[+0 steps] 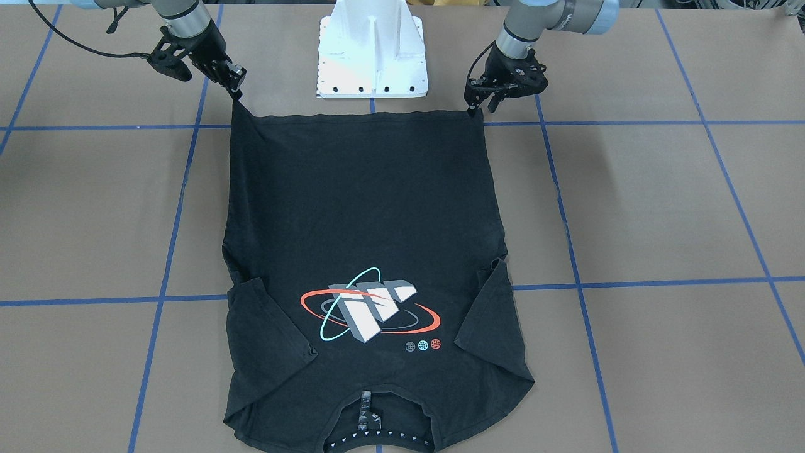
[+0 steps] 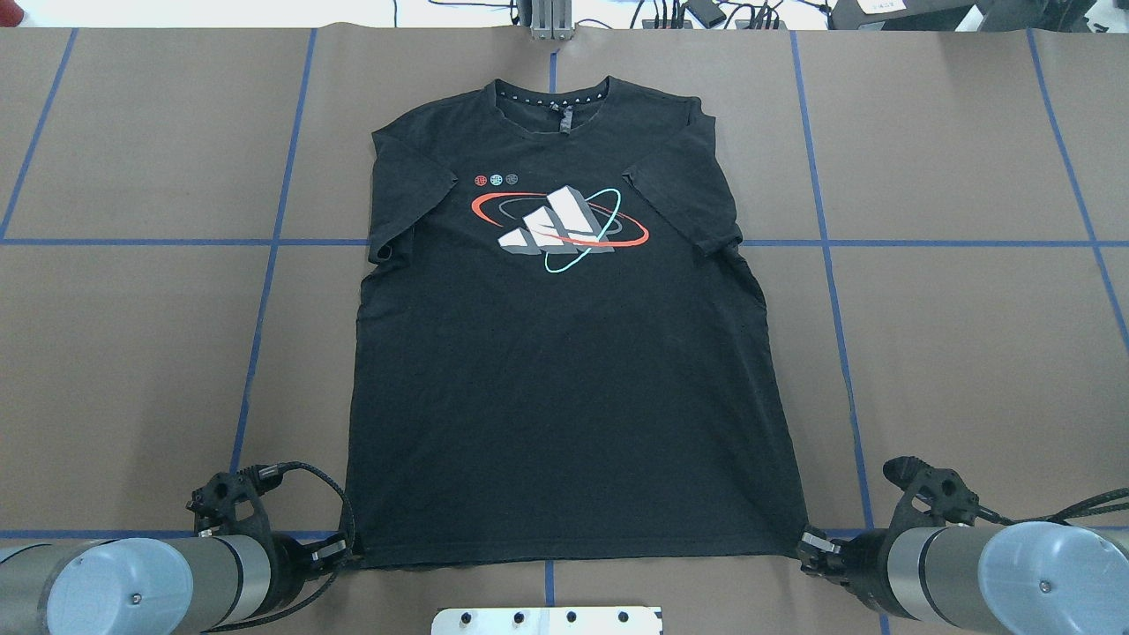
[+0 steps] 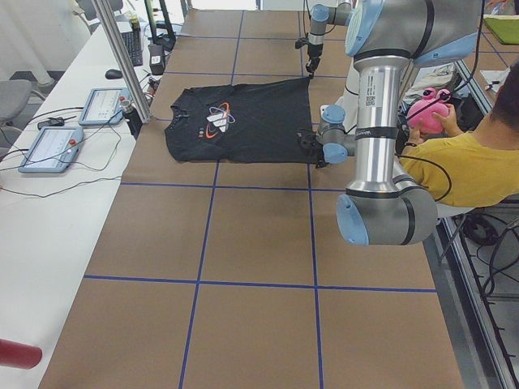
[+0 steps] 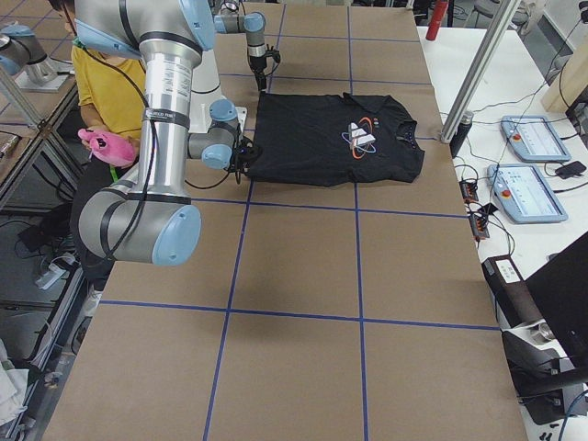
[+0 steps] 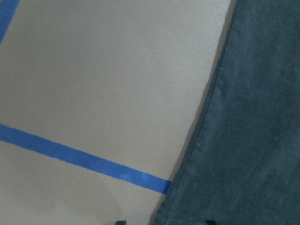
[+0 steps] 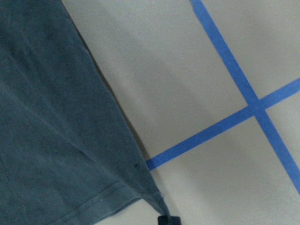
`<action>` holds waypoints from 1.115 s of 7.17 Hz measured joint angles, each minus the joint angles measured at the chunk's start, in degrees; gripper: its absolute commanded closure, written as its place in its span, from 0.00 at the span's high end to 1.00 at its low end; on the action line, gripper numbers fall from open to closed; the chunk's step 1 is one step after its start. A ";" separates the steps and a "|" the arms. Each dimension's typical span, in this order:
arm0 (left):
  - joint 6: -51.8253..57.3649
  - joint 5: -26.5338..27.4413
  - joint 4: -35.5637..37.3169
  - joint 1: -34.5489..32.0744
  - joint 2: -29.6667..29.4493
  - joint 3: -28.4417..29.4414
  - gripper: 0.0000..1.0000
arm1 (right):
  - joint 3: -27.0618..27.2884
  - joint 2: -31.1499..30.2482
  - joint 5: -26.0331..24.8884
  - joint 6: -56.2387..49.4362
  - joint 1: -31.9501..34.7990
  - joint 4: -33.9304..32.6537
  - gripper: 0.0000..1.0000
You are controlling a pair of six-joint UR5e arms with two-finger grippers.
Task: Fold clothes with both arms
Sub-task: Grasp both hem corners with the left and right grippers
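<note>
Figure: black T-shirt [image 2: 564, 379] spread flat on the brown bench [image 2: 132, 353], logo [image 2: 558, 225] side up, seen from beside the rig. The collar lay at the far edge from the robot; the hem lay nearest the white stand [image 1: 372, 56]. Both short sleeves lay folded in over the body of the shirt. Blue tape lines [image 2: 953, 242] marked the bench in squares, and the shirt covered two crossings of them.

Right gripper [image 1: 237, 93]: lowered at the hem corner on the robot's right, its fingers [image 1: 234, 82] pressed together on the cloth. The corner was drawn up into a small point, as the right wrist view also showed.

Left gripper [image 1: 479, 107]: lowered at the opposite hem corner. Its fingers [image 1: 470, 99] appeared spread, with two dark tips set apart at the lower edge of the left wrist view and the shirt's side edge running between them.

Background: a person [image 3: 466, 166] in a yellow top sat behind the robot's base, holding a pink toy [image 3: 430, 113].
</note>
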 measured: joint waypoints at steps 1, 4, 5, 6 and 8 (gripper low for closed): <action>0.00 -0.04 0.00 0.04 -0.18 0.07 0.51 | 0.00 0.00 0.00 0.00 0.00 0.00 0.00; 0.00 -0.18 0.02 -0.02 -0.32 -0.03 0.35 | 0.00 0.00 0.00 0.00 0.00 0.00 0.00; 0.00 -0.19 0.03 -0.05 -0.34 -0.08 0.07 | 0.02 0.00 0.00 0.00 0.00 0.00 0.00; 0.00 -0.20 0.06 -0.05 -0.36 -0.09 0.00 | 0.04 0.00 0.00 0.00 0.00 0.00 0.00; 0.00 -0.28 0.46 -0.15 -0.33 -0.27 0.00 | 0.03 0.00 0.00 0.04 -0.05 0.00 0.00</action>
